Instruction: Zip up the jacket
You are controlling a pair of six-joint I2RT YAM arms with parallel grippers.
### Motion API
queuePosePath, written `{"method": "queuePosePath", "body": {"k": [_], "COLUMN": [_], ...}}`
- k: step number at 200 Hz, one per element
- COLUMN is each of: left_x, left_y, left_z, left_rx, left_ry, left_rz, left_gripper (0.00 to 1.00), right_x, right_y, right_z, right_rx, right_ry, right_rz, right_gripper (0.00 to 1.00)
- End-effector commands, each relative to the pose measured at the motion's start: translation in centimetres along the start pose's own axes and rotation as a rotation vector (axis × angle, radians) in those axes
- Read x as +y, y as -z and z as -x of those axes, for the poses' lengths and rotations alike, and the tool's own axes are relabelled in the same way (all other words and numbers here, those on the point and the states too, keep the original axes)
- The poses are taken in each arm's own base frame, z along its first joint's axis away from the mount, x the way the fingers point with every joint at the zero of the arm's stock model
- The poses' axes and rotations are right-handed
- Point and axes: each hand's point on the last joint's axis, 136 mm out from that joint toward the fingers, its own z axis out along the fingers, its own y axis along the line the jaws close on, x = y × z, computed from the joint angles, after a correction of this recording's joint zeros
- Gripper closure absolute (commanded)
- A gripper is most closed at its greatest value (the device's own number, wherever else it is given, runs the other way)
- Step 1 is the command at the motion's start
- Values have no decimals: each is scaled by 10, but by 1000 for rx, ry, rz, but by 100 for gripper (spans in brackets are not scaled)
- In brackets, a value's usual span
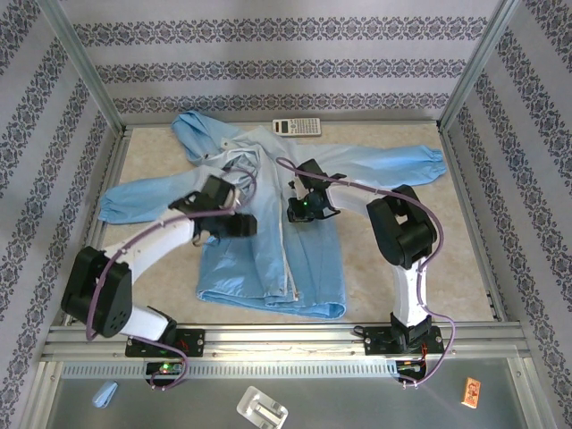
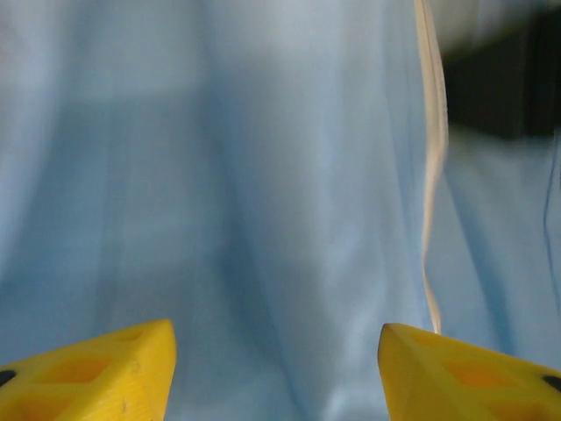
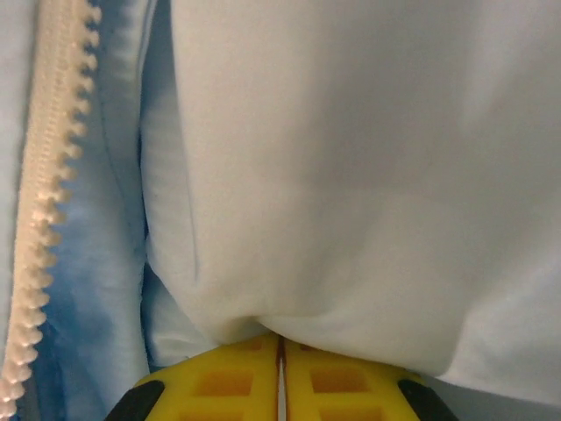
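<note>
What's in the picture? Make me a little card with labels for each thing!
jacket: light blue, spread out on the table, sleeves out to both sides
zipper: one row of pale teeth showing bare
left gripper: open, over the fabric, holding nothing
right gripper: shut, pinching a fold of the jacket
calculator: at the far edge, by the jacket's top

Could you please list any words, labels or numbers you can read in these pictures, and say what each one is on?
No text can be read.
On the calculator: key markings too small to read.
On the small orange tag at the near right: marks too small to read.
On the jacket: no print visible.
</note>
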Motion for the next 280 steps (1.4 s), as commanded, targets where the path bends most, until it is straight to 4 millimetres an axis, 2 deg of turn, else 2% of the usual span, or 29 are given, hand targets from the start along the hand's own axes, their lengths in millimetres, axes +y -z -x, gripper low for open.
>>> {"method": "queuePosePath", "body": {"k": [1, 34, 62, 87, 96, 111, 126, 141, 157, 184, 217, 233, 247, 274, 280], "left_x": [-33, -65, -69, -71, -72, -72, -69, -63, -56, -43, -27, -22, -21, -22, -23], "left_y": [-5, -17, -39, -60, -62, -60, -48, -33, -20, -10, -5, -3, -1, 4, 6], "left_z": [-21, -51, -60, -63, -63, -64, -61, -61, -62, -69, -77, -79, -78, -73, -71], "left_rx": [-51, -54, -42, -30, -27, -27, -55, -90, -116, -127, -151, -168, -194, -251, -262], "left_ry": [27, -32, -60, -63, -57, -55, -47, -39, -15, 42, 96, 119, 146, 191, 197], "left_rz": [-67, -102, -75, -64, -63, -66, -63, -55, -75, -117, -136, -151, -175, -235, -242], "left_gripper": [36, 34, 31, 31, 36, 55, 77, 89, 96, 100, 100, 100, 100, 100, 100], "right_x": [-14, -17, -17, -19, -21, -28, -37, -50, -62, -78, -88, -84, -72, -28, -19], "right_y": [-2, 3, 7, 8, 8, 7, 7, 6, 4, 1, -1, 3, 14, 54, 61], "right_z": [10, 29, 37, 36, 35, 31, 28, 25, 21, 15, 13, 16, 22, 31, 30], "right_rx": [15, 2, -21, -23, -18, -9, -3, 4, 15, 35, 32, 22, -8, -93, -102], "right_ry": [1, 34, 38, 52, 59, 63, 57, 44, 32, 15, 15, 21, 27, 67, 76], "right_rz": [-17, -23, -17, -19, -26, -43, -61, -84, -106, -140, -166, -152, -123, -56, -48], "right_gripper": [89, 89, 89, 88, 88, 88, 89, 89, 89, 90, 90, 89, 84, 61, 59]}}
